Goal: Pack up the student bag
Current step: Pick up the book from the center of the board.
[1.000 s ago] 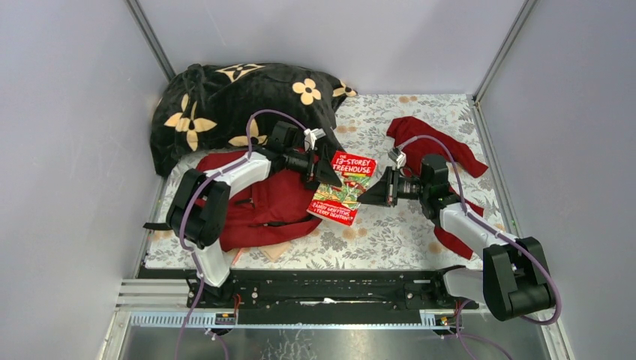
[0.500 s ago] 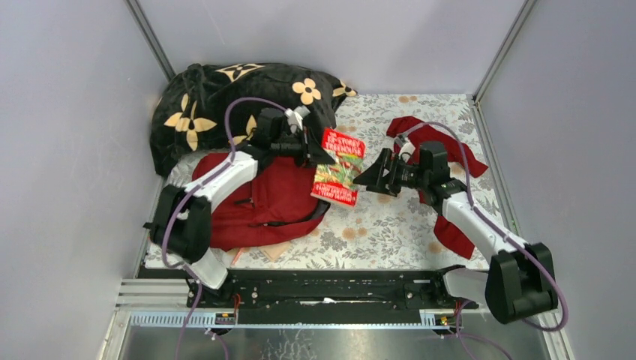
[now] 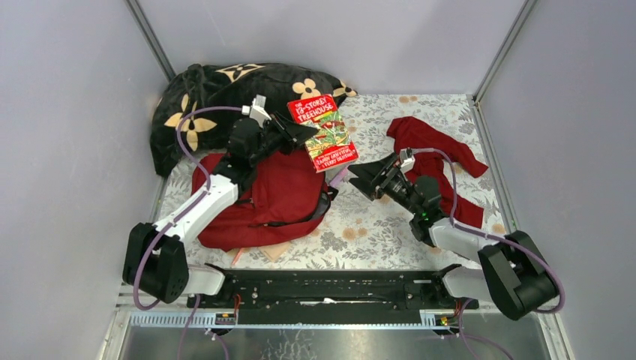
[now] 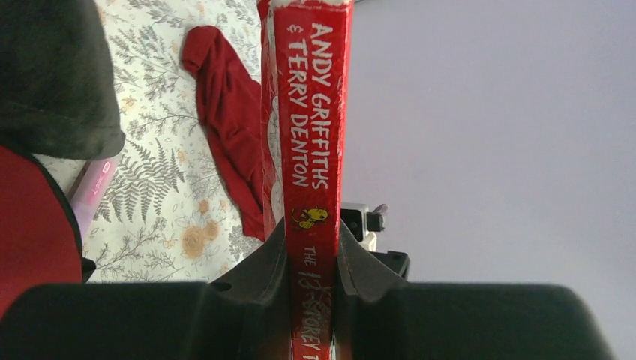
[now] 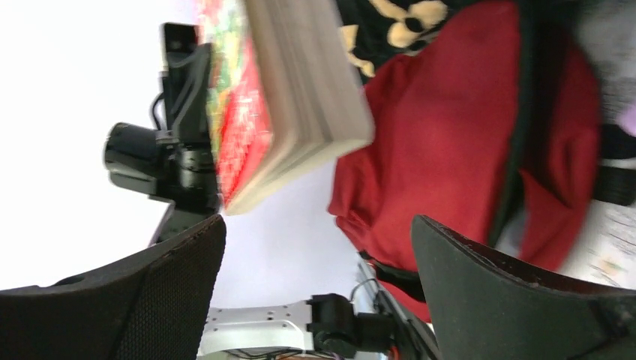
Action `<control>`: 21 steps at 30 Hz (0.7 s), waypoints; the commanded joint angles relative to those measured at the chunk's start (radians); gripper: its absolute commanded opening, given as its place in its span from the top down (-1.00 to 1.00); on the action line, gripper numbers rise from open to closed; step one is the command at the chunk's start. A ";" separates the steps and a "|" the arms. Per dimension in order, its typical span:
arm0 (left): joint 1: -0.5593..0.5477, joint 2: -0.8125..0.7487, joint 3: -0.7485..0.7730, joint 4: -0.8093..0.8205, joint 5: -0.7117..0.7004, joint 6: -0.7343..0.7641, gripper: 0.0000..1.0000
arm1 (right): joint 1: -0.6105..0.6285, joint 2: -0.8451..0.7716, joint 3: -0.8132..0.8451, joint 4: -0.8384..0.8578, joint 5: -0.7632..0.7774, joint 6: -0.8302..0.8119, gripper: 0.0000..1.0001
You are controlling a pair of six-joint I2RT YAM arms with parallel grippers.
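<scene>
The left tool (image 3: 291,135) is gripping the red paperback (image 3: 322,129) by its spine, jaws narrowed onto it, raised above the far end of the student bag (image 3: 277,199), which is lying flat on the table (image 3: 382,225) at left-centre. The right tool (image 3: 369,176) is standing wide open, empty, just beside the bag. It is reaching for the lower end of the raised paperback. The bag's opening is not discernible.
</scene>
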 commanded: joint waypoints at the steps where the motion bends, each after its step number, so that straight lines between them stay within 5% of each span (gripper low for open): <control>1: -0.012 -0.016 0.002 0.112 -0.062 -0.055 1.00 | 0.079 0.108 0.054 0.392 0.119 0.112 -0.99; 9: -0.014 -0.039 -0.003 0.091 -0.079 -0.050 1.00 | 0.111 0.300 0.160 0.574 0.119 0.157 -0.99; 17: -0.004 -0.064 -0.003 0.053 -0.112 -0.027 1.00 | 0.111 0.376 0.273 0.570 0.150 0.144 -0.96; 21: -0.004 -0.084 0.031 -0.006 -0.129 0.042 1.00 | 0.111 0.415 0.301 0.596 0.155 0.179 -0.43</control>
